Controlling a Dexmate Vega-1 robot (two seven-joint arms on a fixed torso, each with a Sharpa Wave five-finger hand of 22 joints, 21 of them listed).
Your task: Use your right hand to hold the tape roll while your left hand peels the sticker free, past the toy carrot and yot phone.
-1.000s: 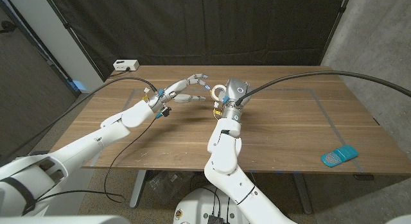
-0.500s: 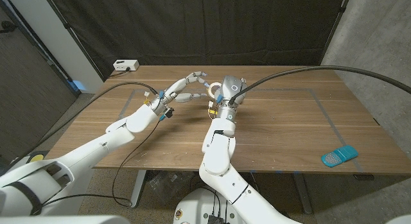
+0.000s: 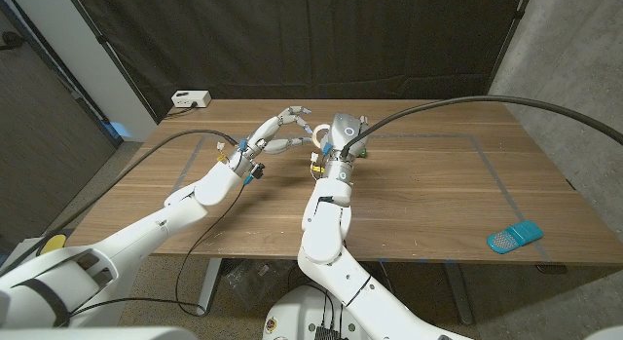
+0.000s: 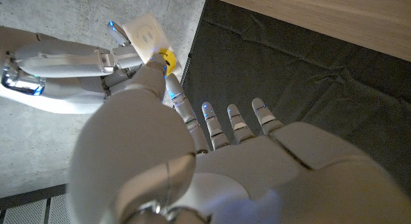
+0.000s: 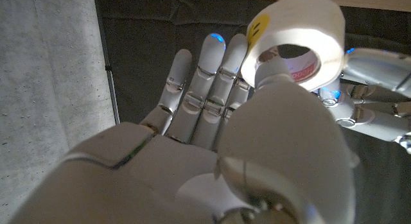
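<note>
My right hand (image 3: 340, 137) holds the white tape roll (image 3: 315, 132) up above the middle of the far half of the table, thumb on one side and fingers behind it. The tape roll (image 5: 297, 36) carries a yellow sticker (image 5: 258, 25) on its outer face, with no finger on it there. My left hand (image 3: 280, 129) reaches in from the left, fingers spread and their tips close to the roll. Seen from the left wrist, the thumb tip lies next to the yellow sticker (image 4: 167, 58) on the tape roll (image 4: 146, 34); contact is unclear.
A teal toy phone (image 3: 516, 236) lies near the table's front right edge. A small green thing (image 3: 362, 153) peeks out beside my right wrist. A white box (image 3: 190, 98) sits at the far left corner. Black cables trail from both arms.
Both hands have moved farther across the table and slightly left, the right one carrying the roll. The left fingertips stay close to the roll.
</note>
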